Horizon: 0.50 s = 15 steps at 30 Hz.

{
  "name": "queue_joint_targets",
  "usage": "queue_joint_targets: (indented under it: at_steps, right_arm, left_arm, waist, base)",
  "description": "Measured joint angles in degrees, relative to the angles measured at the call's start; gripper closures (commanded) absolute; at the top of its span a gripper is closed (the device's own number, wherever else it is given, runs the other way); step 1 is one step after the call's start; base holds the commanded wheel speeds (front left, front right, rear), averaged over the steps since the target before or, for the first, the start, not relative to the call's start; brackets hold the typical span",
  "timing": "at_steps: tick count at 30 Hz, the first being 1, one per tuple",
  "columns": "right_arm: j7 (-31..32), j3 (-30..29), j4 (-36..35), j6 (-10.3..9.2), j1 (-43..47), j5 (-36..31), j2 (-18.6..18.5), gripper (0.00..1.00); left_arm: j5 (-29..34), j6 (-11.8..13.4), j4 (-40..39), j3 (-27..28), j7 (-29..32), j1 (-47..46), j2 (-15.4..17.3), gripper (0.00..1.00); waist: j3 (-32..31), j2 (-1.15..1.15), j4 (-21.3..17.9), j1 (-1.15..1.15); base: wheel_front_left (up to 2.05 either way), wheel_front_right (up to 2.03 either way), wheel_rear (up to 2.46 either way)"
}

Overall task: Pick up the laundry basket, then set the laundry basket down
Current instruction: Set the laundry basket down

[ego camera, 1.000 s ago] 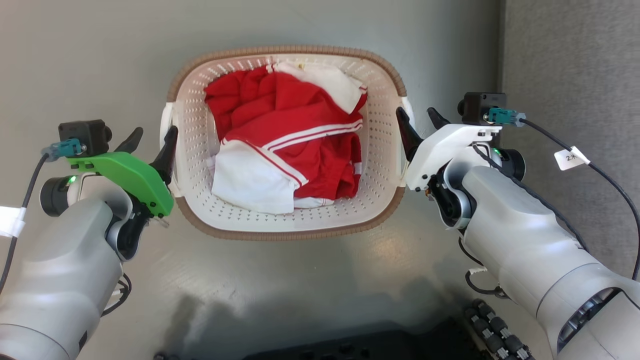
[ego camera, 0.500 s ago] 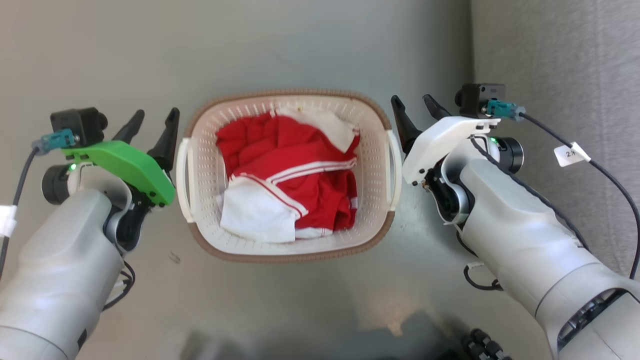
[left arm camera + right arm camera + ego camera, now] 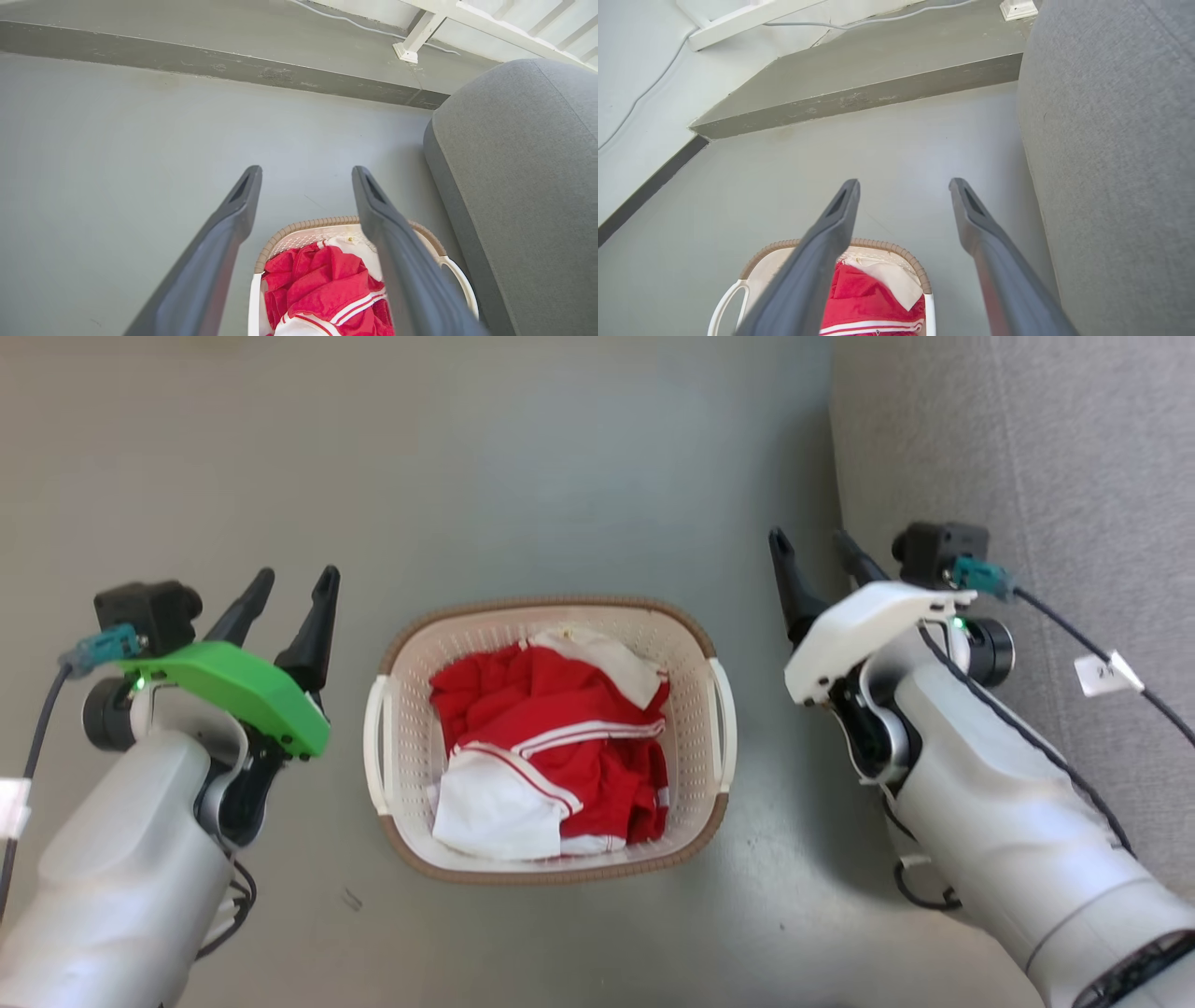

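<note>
The laundry basket (image 3: 403,644) stands on the grey floor, cream-white and perforated, with a brown rim and a white handle on each side. Red and white clothes (image 3: 551,756) lie inside it. My left gripper (image 3: 297,575) is open, to the left of the basket and clear of its left handle (image 3: 375,747). On the other side my right gripper (image 3: 808,537) is open too, apart from the right handle (image 3: 726,723). In the left wrist view the left gripper (image 3: 307,171) hangs beside the basket (image 3: 299,226). The right gripper (image 3: 903,183) hovers beside the basket (image 3: 887,246) as well.
A grey sofa (image 3: 1027,476) runs along the right, close to my right arm. Beyond the basket a raised floor step (image 3: 878,93) crosses the room. A white frame foot (image 3: 405,51) and a cable (image 3: 654,84) lie further back.
Both grippers have drawn away from the basket's side handles and stay open. The head camera has moved up, so the basket now looks smaller and lower in the picture.
</note>
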Motion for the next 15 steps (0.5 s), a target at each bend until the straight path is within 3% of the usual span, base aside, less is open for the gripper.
queue_joint_targets:
  at_steps: [15]
  right_arm:
    - [-0.01,-6.44,-9.11,-0.47,10.0,-7.84,-0.33,0.0]
  left_arm:
    - [6.87,0.0,-5.06,8.47,0.0,11.31,-0.53,0.0]
  waist:
    - [-11.36,0.0,0.48,0.0]
  base:
    - [0.0,0.0,0.0]
